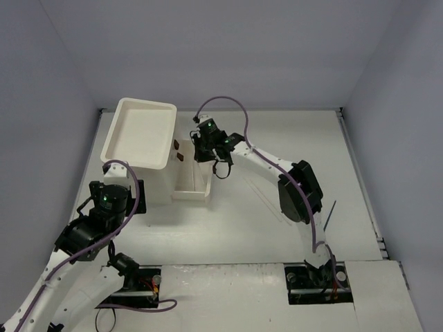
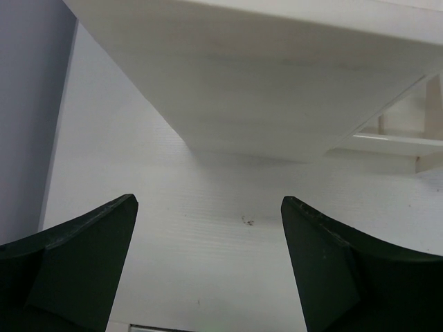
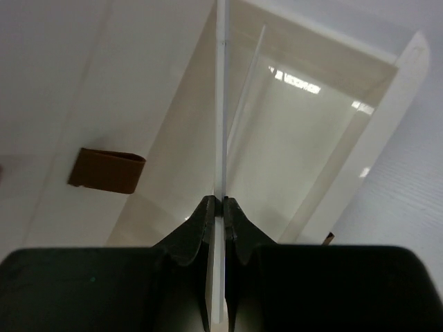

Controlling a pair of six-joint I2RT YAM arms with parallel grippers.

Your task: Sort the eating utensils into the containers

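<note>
My right gripper (image 1: 205,151) is shut on a thin clear-white chopstick (image 3: 221,104), which stands straight up between the fingertips in the right wrist view. It is held over the open long white drawer (image 3: 315,149), pulled out from the white cabinet (image 1: 138,135) with the rimmed top. The drawer (image 1: 188,196) has a thin white stick in it. A brown knob (image 3: 107,171) of a neighbouring drawer shows to the left. My left gripper (image 2: 208,228) is open and empty, high over the table beside the cabinet's left side (image 2: 277,90). A dark chopstick (image 1: 331,214) lies on the table at the right.
Two brown knobs (image 1: 179,151) sit on the cabinet front by the right gripper. Faint thin pale sticks (image 1: 261,197) lie on the table under the right arm. Grey walls close in the table on three sides.
</note>
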